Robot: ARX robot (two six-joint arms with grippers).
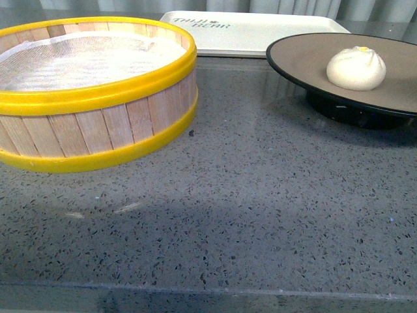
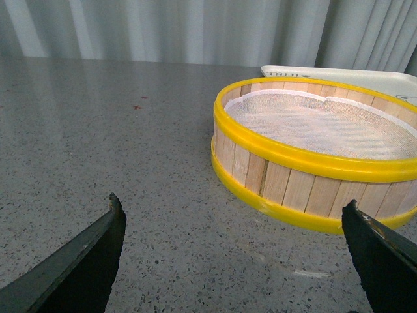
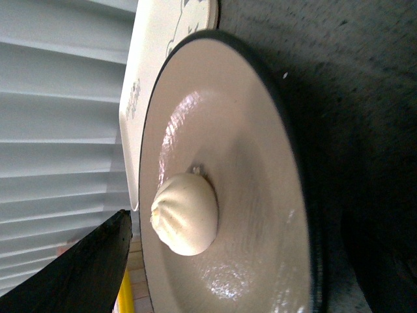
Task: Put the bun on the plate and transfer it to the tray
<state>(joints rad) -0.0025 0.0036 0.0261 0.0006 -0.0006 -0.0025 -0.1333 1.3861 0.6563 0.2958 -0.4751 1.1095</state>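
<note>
while the bun [image 1: 356, 68] sits on the plate [image 1: 296, 60], upper right of the front view, white tray [image 1: 260, 29] behind at top centre, steamer basket [image 1: 98, 124] upper left, left claw [image 2: 234, 215] spread wide, right claw [image 3: 91, 267] spread wide too

Grey speckled countertop [image 1: 260, 215]; steamer basket [image 1: 98, 127], plate [image 1: 300, 62], tray [image 1: 273, 32] resting on it

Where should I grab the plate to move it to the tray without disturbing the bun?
Probably the black rim of the plate at its near edge, coming in low from the robot's side, one finger above and one beneath. The rim overhangs the narrower pedestal foot, leaving room below, and the bun sits well in from that edge. The tray lies just behind.
</note>
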